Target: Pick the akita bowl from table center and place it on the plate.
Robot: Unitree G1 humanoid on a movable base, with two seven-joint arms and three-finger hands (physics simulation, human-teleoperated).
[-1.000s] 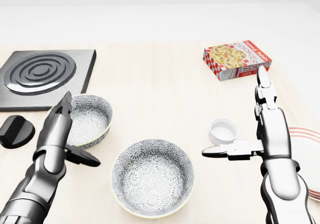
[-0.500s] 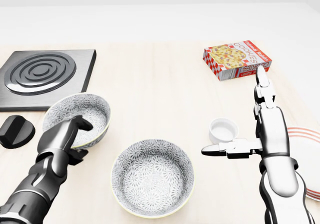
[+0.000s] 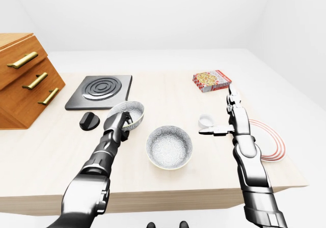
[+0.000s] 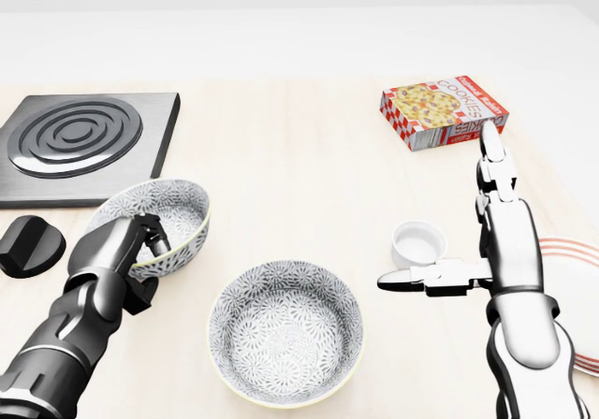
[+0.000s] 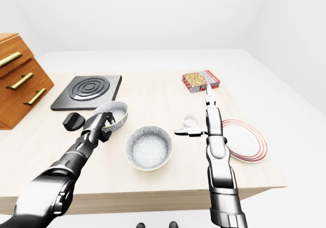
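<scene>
Two grey-patterned akita bowls show in the head view. The left bowl (image 4: 168, 209) is tipped up, and my left hand (image 4: 131, 251) is shut on its near rim, fingers curled inside. The second bowl (image 4: 285, 333) sits upright at the lower middle of the table, untouched. A white plate with red rings (image 5: 249, 145) lies at the table's right edge. My right hand (image 4: 447, 223) stands open beside the plate, with its fingers pointing up, its thumb pointing left, and nothing in it.
A small white cup (image 4: 418, 243) stands just left of my right hand. A cookie box (image 4: 443, 110) lies at the upper right. At the left are a black burner plate (image 4: 75, 143), a black knob (image 4: 28, 246) and a wooden drawer cabinet (image 3: 23, 78).
My left hand went from open beside the left bowl to closed over its rim, and the bowl has tipped up. The right hand has not moved.
</scene>
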